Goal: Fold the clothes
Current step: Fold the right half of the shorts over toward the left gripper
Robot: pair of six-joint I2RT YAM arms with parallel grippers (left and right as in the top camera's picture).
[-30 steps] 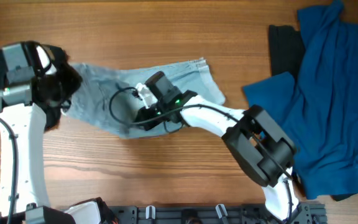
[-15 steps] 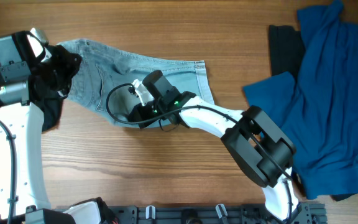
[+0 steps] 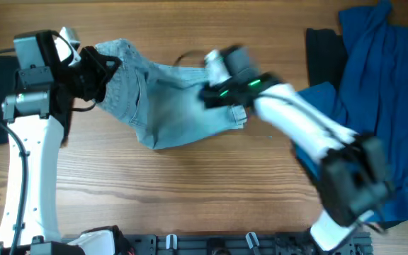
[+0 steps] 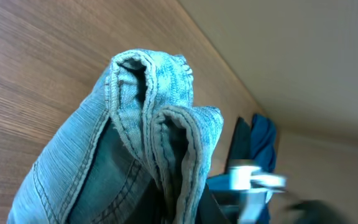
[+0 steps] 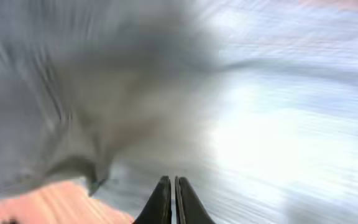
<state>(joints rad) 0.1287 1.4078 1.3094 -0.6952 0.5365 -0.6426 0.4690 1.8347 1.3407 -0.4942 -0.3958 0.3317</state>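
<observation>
Two at right: navy garment (image 3: 381,106), black garment (image 3: 323,53) | denim shorts (image 3: 176,106) (bunched)

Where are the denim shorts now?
In the overhead view the denim shorts lie left of centre, one end bunched at the left claw, the right claw at the other.

Overhead cam looks straight down; both wrist cams close on shorts (image 3: 176,106).
</observation>
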